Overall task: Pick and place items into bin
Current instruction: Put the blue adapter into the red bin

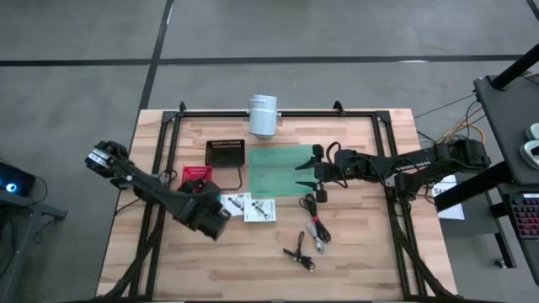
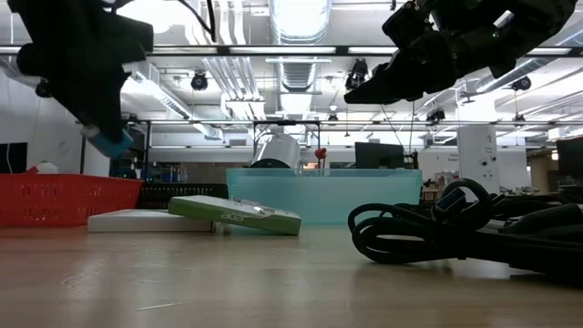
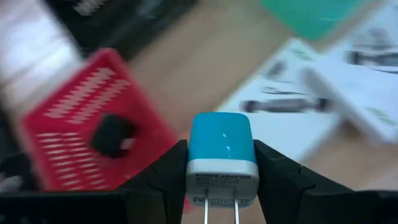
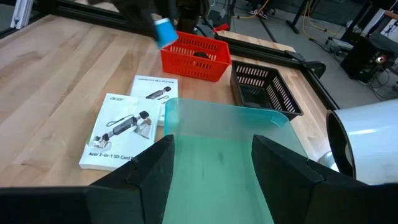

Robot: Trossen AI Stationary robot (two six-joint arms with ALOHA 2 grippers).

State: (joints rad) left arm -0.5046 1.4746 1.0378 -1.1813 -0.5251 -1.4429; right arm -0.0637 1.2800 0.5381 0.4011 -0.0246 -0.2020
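Observation:
My left gripper (image 3: 221, 180) is shut on a blue and white plug adapter (image 3: 221, 149), high over the table beside the red basket (image 1: 195, 175); the low view shows the adapter (image 2: 114, 144) under the gripper. My right gripper (image 4: 211, 168) hangs open above the teal bin (image 4: 224, 130), touching nothing. Two white printed boxes (image 1: 236, 204) (image 1: 259, 209) lie on the wood, overlapping, one flat and one tilted. Black cables (image 1: 316, 220) and a smaller one (image 1: 301, 252) lie nearer the table's near edge. A small dark thing (image 3: 112, 134) sits in the red basket. No grey ball shows. My left gripper pinches the adapter between its two fingers (image 3: 168, 177), one on each of its side faces (image 3: 193, 155). The white end with the two prongs points back at the wrist and the blue end points away. The adapter is lifted clear of the table.
A black slotted basket (image 1: 225, 152) stands behind the red one, left of the teal bin (image 1: 282, 171). A white cylinder (image 1: 263, 114) sits at the far edge. Black frame rails run along the table's left, right and far sides. Bare wood lies at the near left.

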